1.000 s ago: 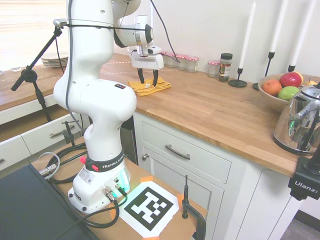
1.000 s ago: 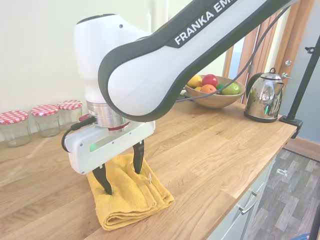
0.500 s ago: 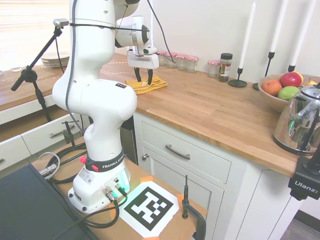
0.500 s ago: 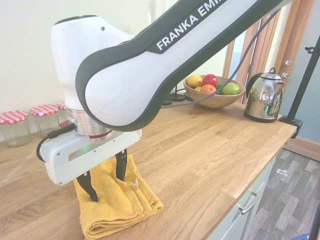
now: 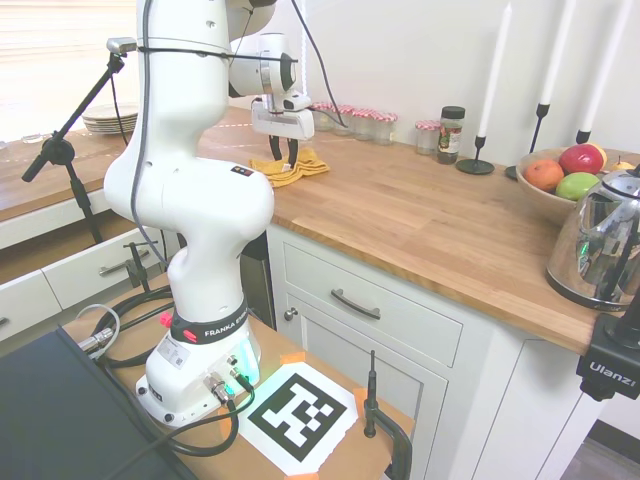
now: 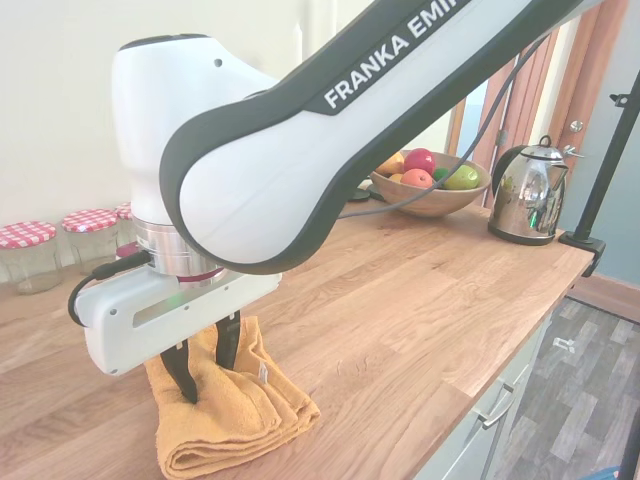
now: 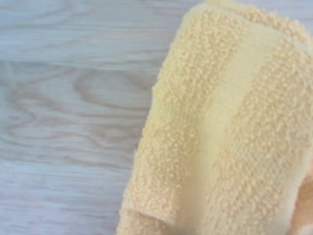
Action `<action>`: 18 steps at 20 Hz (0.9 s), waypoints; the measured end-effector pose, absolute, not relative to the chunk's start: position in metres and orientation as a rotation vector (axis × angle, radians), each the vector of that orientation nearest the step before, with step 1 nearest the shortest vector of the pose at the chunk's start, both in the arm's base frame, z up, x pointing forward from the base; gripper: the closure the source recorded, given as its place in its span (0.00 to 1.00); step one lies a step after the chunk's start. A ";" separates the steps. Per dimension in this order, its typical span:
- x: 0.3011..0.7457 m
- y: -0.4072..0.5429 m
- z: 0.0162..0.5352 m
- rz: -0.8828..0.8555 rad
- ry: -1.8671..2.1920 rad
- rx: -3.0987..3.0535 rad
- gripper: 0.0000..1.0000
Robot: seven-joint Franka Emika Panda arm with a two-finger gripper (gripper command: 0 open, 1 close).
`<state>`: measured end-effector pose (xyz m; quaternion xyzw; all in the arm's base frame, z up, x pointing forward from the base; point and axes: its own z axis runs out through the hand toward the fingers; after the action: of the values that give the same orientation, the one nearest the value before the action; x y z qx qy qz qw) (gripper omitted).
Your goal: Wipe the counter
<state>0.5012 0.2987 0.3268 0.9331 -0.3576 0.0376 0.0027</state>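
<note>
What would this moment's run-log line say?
step: wiping | claw: fingers apart, pressed into yellow towel | towel: folded, flat on counter | nearby: jars, fruit bowl, kettle

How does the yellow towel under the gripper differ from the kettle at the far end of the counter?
The yellow towel is soft terry cloth, folded and lying flat; the kettle is hard, shiny metal and stands upright. The towel has the gripper pressing its fingertips into it, while the kettle stands untouched, far from the arm. The towel lies near the red-lidded jars; the kettle stands beside the fruit bowl. Both rest on the same wooden counter.
</note>
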 end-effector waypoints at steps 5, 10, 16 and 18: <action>0.500 0.298 0.327 0.123 -1.124 2.931 1.00; 0.498 0.293 0.327 0.127 -1.139 2.936 1.00; 0.499 0.283 0.327 0.119 -1.152 2.931 1.00; 0.499 0.281 0.326 0.120 -1.159 2.933 1.00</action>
<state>0.4989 0.2810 0.3263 0.9294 -0.3671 0.0380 -0.0072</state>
